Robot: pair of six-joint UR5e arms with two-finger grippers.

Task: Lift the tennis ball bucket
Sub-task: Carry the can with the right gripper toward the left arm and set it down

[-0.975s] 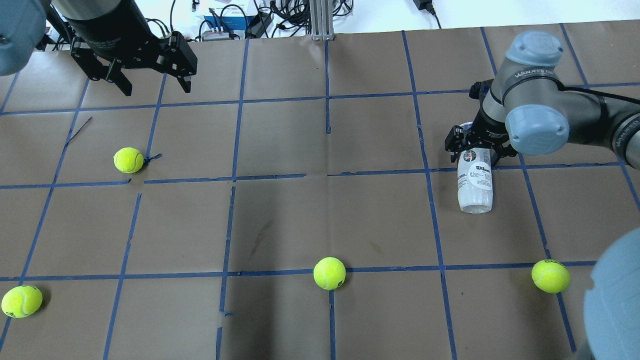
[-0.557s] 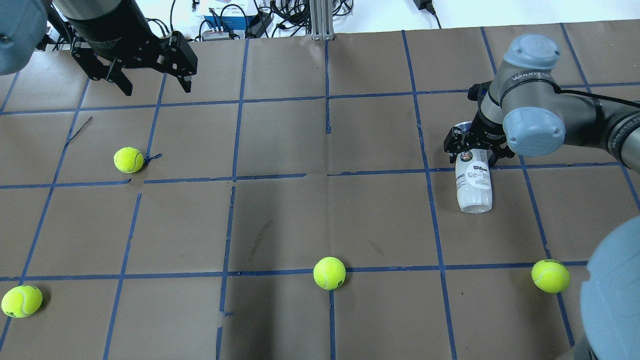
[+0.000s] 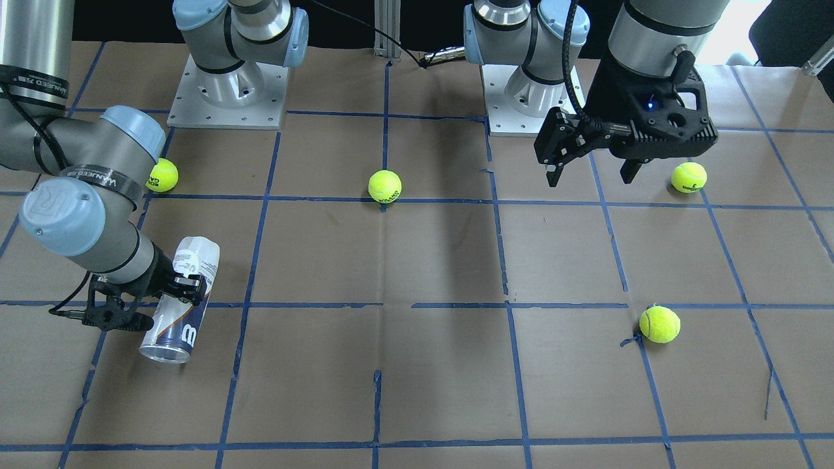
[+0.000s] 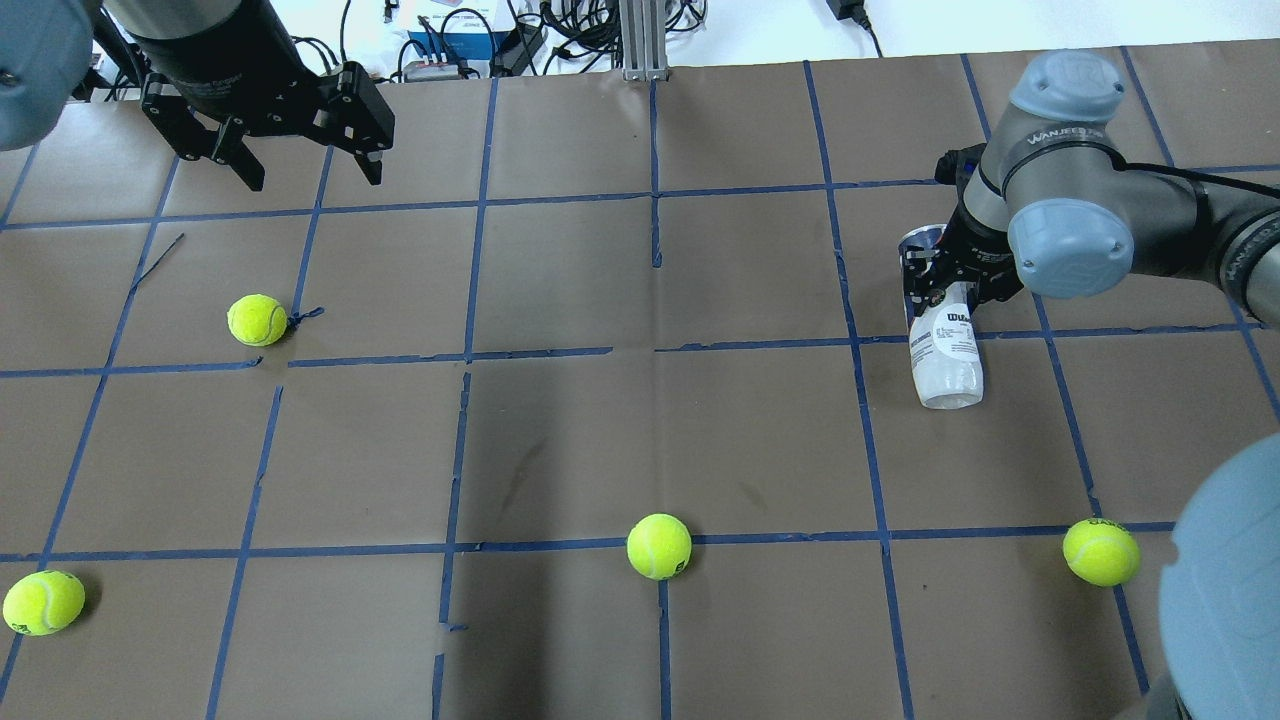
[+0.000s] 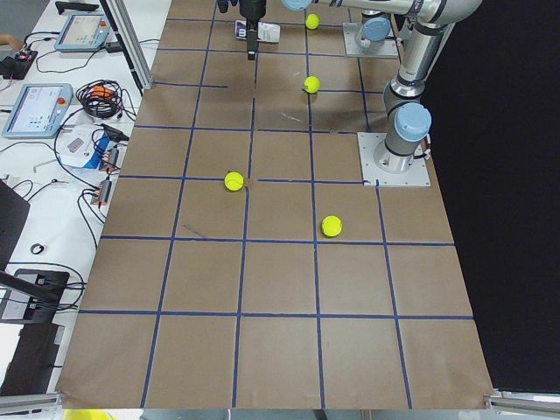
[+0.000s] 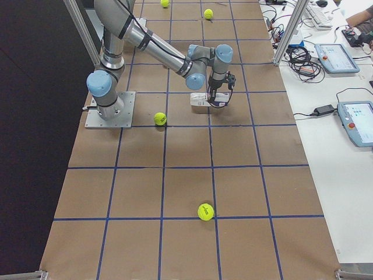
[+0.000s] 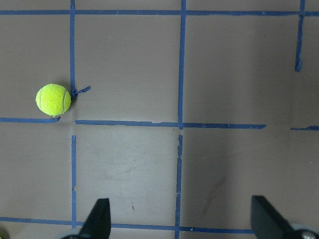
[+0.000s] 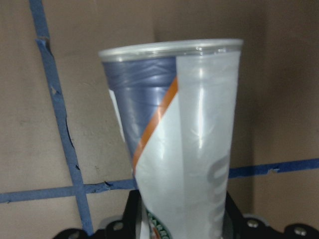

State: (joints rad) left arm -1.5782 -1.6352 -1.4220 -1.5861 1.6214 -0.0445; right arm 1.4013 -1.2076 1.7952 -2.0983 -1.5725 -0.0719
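The tennis ball bucket [image 4: 947,350] is a clear can with a white and navy Wilson label. It shows on the right in the overhead view and at lower left in the front-facing view [image 3: 184,296]. My right gripper [image 4: 945,288] is shut on its upper half, near the silvery rim. The can is tilted, rim end raised. I cannot tell whether its closed end touches the table. It fills the right wrist view [image 8: 184,149]. My left gripper [image 4: 305,165] is open and empty, hovering above the far left of the table, at upper right in the front-facing view [image 3: 589,172].
Several yellow-green tennis balls lie on the brown paper: one on the left [image 4: 257,320], one at front middle [image 4: 659,546], one at front right [image 4: 1101,552], one at the front left edge [image 4: 43,603]. Cables and boxes [image 4: 470,40] sit beyond the far edge.
My right gripper's fingers have closed from wide open onto the can. The can's rim end has risen and its closed end has shifted slightly toward the far side. The left arm has not moved.
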